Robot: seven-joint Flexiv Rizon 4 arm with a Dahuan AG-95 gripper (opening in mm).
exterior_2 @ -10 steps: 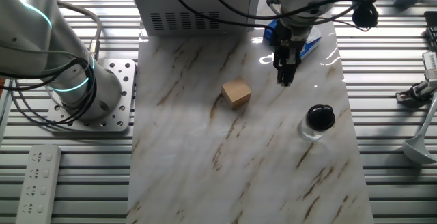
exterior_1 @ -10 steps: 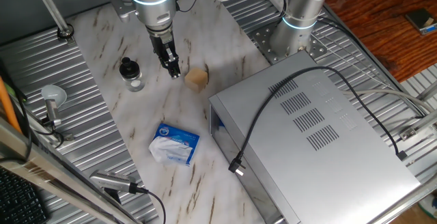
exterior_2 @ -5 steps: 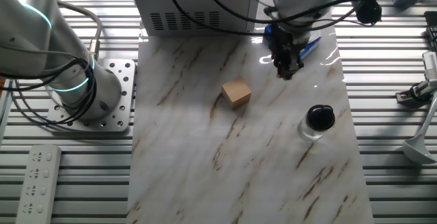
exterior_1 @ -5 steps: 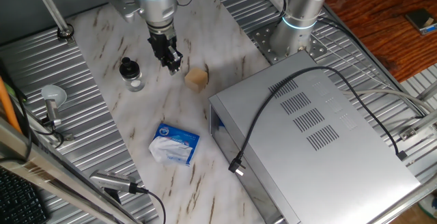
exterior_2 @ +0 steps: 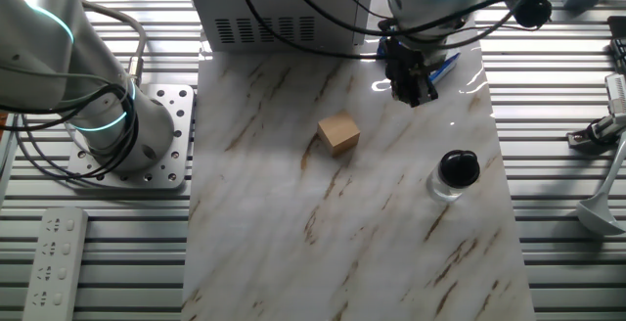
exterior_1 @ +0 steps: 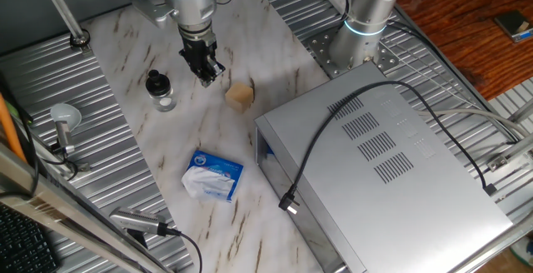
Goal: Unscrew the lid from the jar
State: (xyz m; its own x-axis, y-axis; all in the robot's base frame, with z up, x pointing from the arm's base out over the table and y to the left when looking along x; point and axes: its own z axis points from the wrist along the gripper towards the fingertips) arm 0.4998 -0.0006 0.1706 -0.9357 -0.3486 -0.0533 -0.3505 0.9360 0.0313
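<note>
The jar [exterior_1: 161, 96] is small clear glass and stands upright on the marble tabletop, with the black lid [exterior_1: 154, 81] on it. In the other fixed view the jar [exterior_2: 453, 186] and its lid [exterior_2: 458, 166] stand near the right edge of the marble. My gripper [exterior_1: 208, 74] hangs above the table between the jar and a tan cube [exterior_1: 240, 96], touching neither. Its fingers point down, slightly apart, and hold nothing. In the other fixed view the gripper [exterior_2: 415, 92] is above and behind the jar.
A blue-and-white packet [exterior_1: 213, 175] lies toward the front of the marble. A large grey metal box [exterior_1: 379, 161] with a black cable fills the right side. The tan cube [exterior_2: 338, 133] sits mid-table. A second arm's base [exterior_2: 125, 125] stands at the left.
The gripper has turned about its vertical axis, so both fingers now show side by side. Jar, lid and cube have not moved.
</note>
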